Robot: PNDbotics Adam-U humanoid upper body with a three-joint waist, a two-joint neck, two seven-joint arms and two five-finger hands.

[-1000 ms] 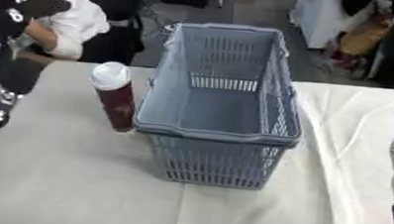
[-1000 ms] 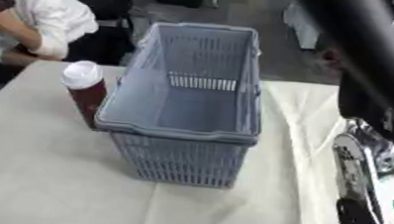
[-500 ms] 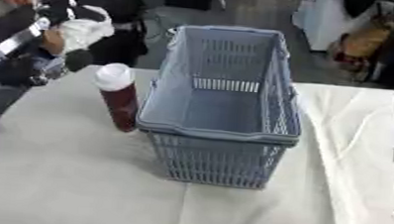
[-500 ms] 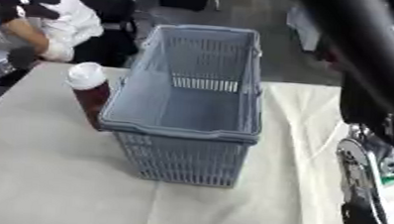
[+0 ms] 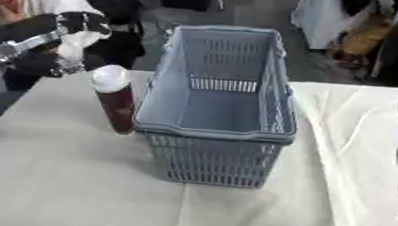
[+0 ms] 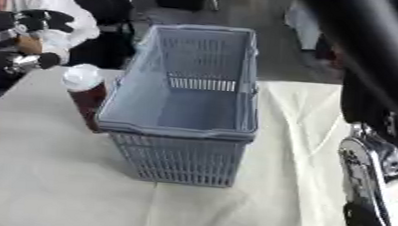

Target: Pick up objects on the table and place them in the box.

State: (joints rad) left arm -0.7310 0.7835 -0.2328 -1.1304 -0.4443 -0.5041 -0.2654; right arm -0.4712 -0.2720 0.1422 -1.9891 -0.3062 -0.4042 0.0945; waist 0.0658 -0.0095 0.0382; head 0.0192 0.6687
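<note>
A dark red coffee cup with a white lid stands upright on the table, close against the left wall of the grey slatted basket [image 5: 215, 131]. The basket holds nothing that I can see. My left hand [image 5: 63, 38] hovers just up and left of the cup's lid. It is open, with its black fingers [image 5: 88, 23] spread above the thumb, and it does not touch the bottle. My right hand [image 6: 378, 167] rests at the right edge, open, with black fingers pointing up, well away from the basket.
A pale cloth [image 5: 358, 146] covers the table and shows folds to the right of the basket. My right arm [image 6: 364, 56] crosses the upper right of the right eye view. Dark shapes stand beyond the table's far edge.
My left hand has swung in from the upper left corner, right and down toward the cup's lid. The cup, basket and right hand have not moved.
</note>
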